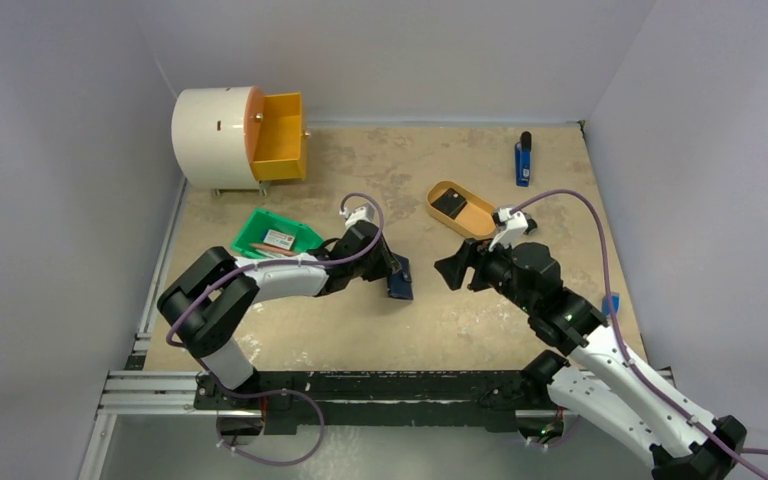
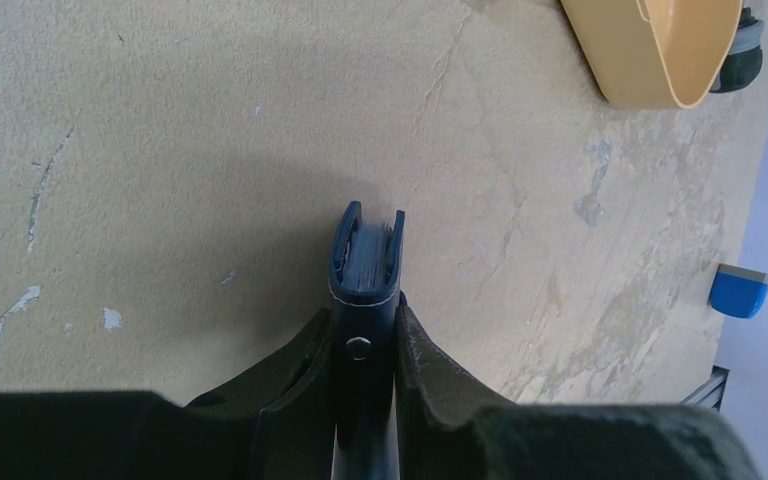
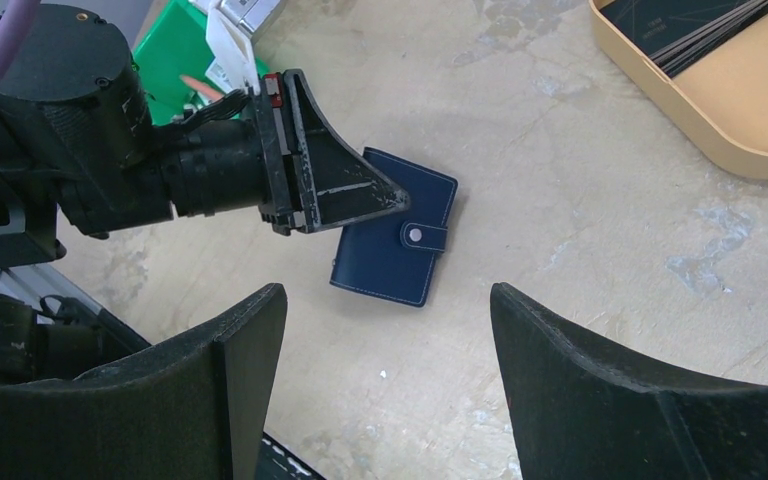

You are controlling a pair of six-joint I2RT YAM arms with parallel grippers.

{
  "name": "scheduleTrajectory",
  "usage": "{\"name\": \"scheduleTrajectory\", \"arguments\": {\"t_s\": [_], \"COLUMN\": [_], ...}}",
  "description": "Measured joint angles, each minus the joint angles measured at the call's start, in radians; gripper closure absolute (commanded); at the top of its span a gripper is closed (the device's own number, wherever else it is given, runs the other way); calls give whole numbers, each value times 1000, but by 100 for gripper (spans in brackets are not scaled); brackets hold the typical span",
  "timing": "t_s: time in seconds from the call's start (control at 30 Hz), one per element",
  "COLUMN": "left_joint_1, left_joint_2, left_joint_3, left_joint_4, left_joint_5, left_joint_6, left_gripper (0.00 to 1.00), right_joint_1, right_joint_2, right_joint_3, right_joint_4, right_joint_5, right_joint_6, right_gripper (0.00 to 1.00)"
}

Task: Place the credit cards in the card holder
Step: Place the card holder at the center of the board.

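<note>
The card holder (image 3: 385, 265) looks flat, rectangular, pale-stitched.

Matt navy leather-look card holder (image 3: 385, 268), shiny metal stud (image 3: 416, 234); rough mottled table (image 3: 580, 240); smooth plastic tray (image 3: 750, 95)

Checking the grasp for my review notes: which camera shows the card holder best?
Right wrist: the card holder shows nearly its whole front, snap tab shut, with the left gripper clamping one edge. Left wrist sees it only edge-on between the fingers. Top external shows a small dark patch at that gripper.
</note>
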Motion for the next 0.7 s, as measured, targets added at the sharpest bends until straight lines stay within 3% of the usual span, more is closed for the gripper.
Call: {"name": "scheduleTrajectory", "arguments": {"t_s": [0.2, 0.7], "left_joint_1": [3, 3], "left_joint_2": [0, -44], "left_joint_3": [-15, -15], "left_joint_4": [-29, -194], "left_joint_5": [-18, -156], "left_joint_6": [5, 67], "left_gripper": [61, 44], "right_joint_1": [0, 0], "right_joint_2": [5, 24], "right_joint_3": [0, 6], "right_joint_4": [0, 0], "right_joint_5": [-1, -3], "right_joint_6": [0, -7], "right_gripper": [24, 24]}}
